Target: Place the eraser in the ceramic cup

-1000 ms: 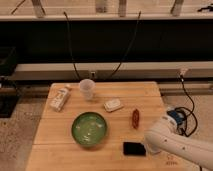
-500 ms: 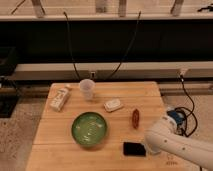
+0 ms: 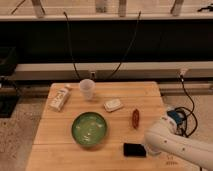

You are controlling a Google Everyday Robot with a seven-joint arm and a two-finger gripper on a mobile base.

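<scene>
The eraser (image 3: 134,149) is a flat black block lying near the front edge of the wooden table (image 3: 60,145), to the right of the green bowl. The ceramic cup (image 3: 87,89) is a small white cup standing upright at the back of the table, left of centre. The white arm comes in from the lower right, and my gripper (image 3: 148,148) is at its end, right beside the eraser's right end. The arm's body hides the fingers.
A wide green bowl (image 3: 89,128) sits front centre. A white carton-like bottle (image 3: 59,99) lies at the back left. A small white rectangular piece (image 3: 113,105) and a slim reddish-brown oblong (image 3: 135,118) lie mid-table. Black cables hang behind, and a blue cap (image 3: 175,120) sits on the arm at right.
</scene>
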